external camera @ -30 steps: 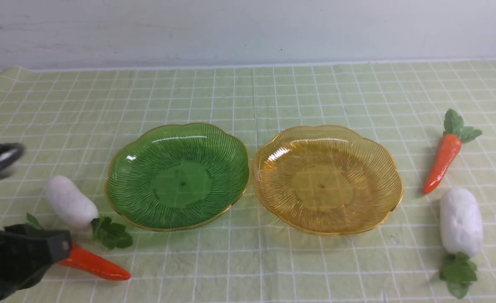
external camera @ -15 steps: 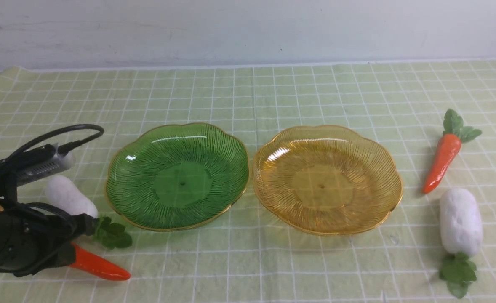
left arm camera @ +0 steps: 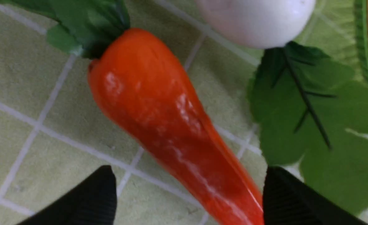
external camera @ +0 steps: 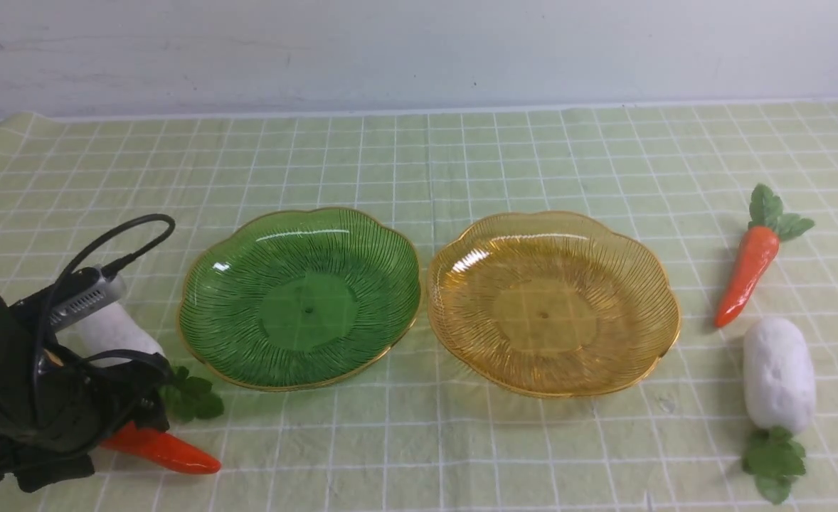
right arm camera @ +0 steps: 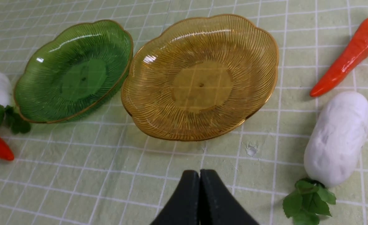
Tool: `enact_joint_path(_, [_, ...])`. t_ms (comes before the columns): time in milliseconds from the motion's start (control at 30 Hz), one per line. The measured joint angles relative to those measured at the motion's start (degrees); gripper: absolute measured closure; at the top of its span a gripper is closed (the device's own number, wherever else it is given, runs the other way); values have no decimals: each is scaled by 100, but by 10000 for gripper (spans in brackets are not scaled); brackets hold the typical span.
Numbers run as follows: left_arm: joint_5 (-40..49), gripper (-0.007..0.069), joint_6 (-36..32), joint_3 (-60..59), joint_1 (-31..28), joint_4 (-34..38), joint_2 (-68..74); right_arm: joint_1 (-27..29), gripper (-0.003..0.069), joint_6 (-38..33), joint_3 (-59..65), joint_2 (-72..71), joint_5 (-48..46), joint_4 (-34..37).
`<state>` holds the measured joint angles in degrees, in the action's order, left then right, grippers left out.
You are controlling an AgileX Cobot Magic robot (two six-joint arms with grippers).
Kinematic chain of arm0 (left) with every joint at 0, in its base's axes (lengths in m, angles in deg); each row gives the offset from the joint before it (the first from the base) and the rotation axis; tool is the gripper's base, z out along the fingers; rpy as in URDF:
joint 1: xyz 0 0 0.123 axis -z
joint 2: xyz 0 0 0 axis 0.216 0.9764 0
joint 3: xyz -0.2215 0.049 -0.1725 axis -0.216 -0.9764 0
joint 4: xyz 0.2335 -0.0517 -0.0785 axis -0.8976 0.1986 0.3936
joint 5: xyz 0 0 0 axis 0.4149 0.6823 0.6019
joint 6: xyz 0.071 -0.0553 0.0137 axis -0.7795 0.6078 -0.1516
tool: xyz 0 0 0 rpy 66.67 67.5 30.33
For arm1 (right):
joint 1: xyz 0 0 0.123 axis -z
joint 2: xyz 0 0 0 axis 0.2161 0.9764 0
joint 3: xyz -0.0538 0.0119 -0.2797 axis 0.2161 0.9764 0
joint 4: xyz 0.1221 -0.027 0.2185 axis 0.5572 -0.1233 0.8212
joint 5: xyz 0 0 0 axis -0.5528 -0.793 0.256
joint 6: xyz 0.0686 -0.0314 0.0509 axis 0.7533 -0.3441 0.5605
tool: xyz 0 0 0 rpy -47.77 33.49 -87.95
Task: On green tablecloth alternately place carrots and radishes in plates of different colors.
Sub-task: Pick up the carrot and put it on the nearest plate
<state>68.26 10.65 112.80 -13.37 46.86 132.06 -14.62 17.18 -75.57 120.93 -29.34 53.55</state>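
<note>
Straddling the left carrot (left arm camera: 146, 103), the left claw (left arm camera: 188, 181) gapes wide; the right claw (right arm camera: 199, 187) sits closed.

Plates: we count two, the green plate (external camera: 305, 313) and the amber plate (external camera: 547, 313).
Carrots: we count two, the left carrot (external camera: 166, 453) and the right carrot (external camera: 746, 274), each with one leafy green top.
Radishes: we count two, the left radish (external camera: 117, 334) and the right radish (external camera: 779, 373), each with one leaf tuft.
Tablecloth: we count one green tablecloth (external camera: 419, 156).
Grippers: we count two, the left gripper (left arm camera: 187, 170) and the right gripper (right arm camera: 199, 172), two black fingers showing on each.
Arms in the front view: we count one, the left arm (external camera: 28, 384).
</note>
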Motion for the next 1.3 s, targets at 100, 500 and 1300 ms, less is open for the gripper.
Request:
enact_joint_path(100, [-163,31,98,0,0,-34,161,0,673,-119,0,0,-18,44])
enact_joint_path(500, [1449,408,252,130,0,-1708,-525,0,673,846,-859,1382,-452,-1318])
enact_joint_path(1300, [1725,408,-4648,3101,956,1907,662,607,608,1820,-3163,6720,1968,-1900])
